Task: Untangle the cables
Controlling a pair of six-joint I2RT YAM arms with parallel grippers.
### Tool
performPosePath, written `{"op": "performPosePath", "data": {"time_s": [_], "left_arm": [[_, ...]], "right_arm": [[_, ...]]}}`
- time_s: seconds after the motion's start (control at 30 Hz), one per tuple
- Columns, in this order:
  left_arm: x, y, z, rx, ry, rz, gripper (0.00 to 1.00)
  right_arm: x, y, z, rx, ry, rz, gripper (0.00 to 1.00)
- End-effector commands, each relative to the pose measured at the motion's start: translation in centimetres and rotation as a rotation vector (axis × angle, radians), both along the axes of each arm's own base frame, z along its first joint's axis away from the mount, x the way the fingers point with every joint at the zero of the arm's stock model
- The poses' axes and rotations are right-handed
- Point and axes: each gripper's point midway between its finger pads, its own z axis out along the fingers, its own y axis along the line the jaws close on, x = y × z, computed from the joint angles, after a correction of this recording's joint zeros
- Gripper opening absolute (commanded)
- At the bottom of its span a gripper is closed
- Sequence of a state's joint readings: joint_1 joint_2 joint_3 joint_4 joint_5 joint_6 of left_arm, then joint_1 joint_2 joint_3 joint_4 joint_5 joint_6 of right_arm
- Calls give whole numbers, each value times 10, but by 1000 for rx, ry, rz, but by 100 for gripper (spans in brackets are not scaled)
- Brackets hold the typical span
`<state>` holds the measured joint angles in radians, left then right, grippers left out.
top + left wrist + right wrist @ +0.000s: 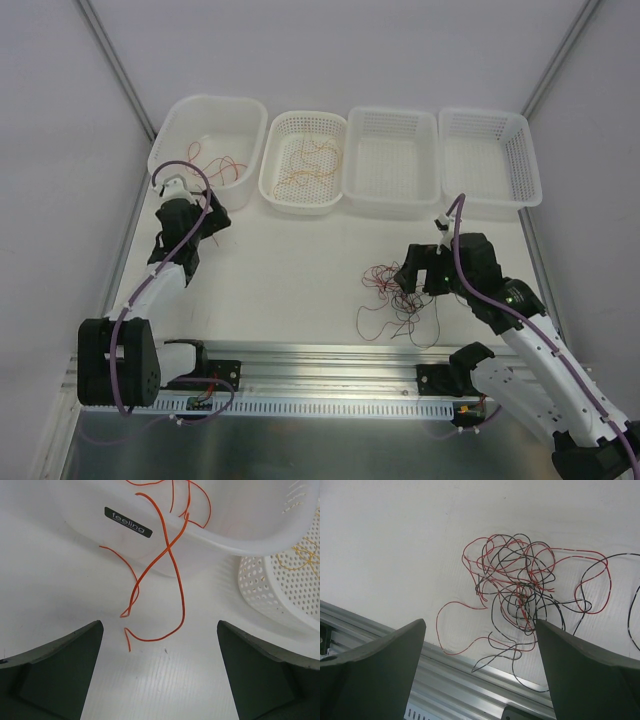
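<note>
Both my pincers gape: right pincer [480,630] over the red-black tangle [520,585], left pincer [160,625] facing orange cables [167,555] draped at a tub [240,525].

Orange cables [169,550] by white tub [75,540]; pincer [160,675] spread wide.

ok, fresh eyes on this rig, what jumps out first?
The red-and-black cable tangle on the table, in front of the open right tool. Then the orange strands spilling from the leftmost white tub onto the table, before the open left tool. Three perforated baskets line up beside it at the far edge.
</note>
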<state>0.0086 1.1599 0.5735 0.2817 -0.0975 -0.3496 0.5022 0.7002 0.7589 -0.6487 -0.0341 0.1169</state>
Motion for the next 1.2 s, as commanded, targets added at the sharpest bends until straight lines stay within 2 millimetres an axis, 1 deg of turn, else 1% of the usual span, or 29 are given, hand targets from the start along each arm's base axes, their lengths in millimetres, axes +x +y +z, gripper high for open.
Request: {"op": "performPosePath", "data": {"time_s": [0.0,0.03,0.07,0.13,0.17,0.2,0.23,0.27,0.33,0.37,0.47,0.5,0.6,0.63,0.67,0.73,0.77,0.83,0.9,1.0,1.03,1.07,1.1,1.13,1.17], "left_arm": [[20,7,18,3,-94,30,99],[23,8,20,6,-102,33,97],[25,8,15,8,-89,34,94],[30,8,16,7,-90,32,88],[32,7,14,7,-81,27,79],[34,6,17,5,-87,22,74],[34,6,16,5,-84,22,66],[35,7,17,9,-86,24,56],[34,10,19,25,-90,36,50],[34,11,19,30,-91,37,45],[37,13,21,55,-92,36,37],[38,14,19,61,-85,36,31],[40,12,21,75,-86,16,17],[40,11,21,75,-86,13,6],[39,12,22,75,-86,13,1],[37,12,24,82,-77,6,0],[36,11,29,83,-88,5,0],[32,14,32,100,-79,9,0],[30,16,48,114,-90,13,0],[19,14,60,121,-58,-2,0],[22,14,78,123,-81,-6,0],[16,13,78,124,-46,-12,0],[16,13,85,135,-44,-18,0],[21,13,109,140,-77,-21,0],[22,13,113,146,-61,-27,0]], "right_arm": [[1,1,20,28,-40,-7,97],[0,0,19,23,-35,-6,97],[0,0,20,21,-38,-7,97],[-1,-1,19,18,-36,-10,97],[-2,-1,19,17,-35,-10,97],[-2,-2,19,17,-35,-10,97],[-2,-2,19,16,-36,-11,97],[-2,-2,19,16,-37,-10,97],[-2,-2,20,17,-40,-12,97],[-1,-2,21,19,-43,-14,97],[-1,-2,19,13,-38,-10,97],[-1,-2,19,12,-38,-9,97],[-1,-3,21,11,-44,-10,97],[-1,-3,20,9,-43,-11,97],[-1,-4,20,8,-44,-12,97],[-2,-4,20,7,-45,-11,97],[-2,-4,19,4,-43,-13,97],[-1,-4,19,5,-44,-13,97],[-2,-4,18,5,-44,-12,97],[-2,-5,18,3,-47,-13,97],[-2,-5,16,2,-44,-11,97],[-3,-5,17,1,-46,-10,97],[-3,-5,16,0,-43,-10,97],[-3,-5,15,-3,-43,-8,97],[-2,-5,14,-6,-41,-9,97]]}}
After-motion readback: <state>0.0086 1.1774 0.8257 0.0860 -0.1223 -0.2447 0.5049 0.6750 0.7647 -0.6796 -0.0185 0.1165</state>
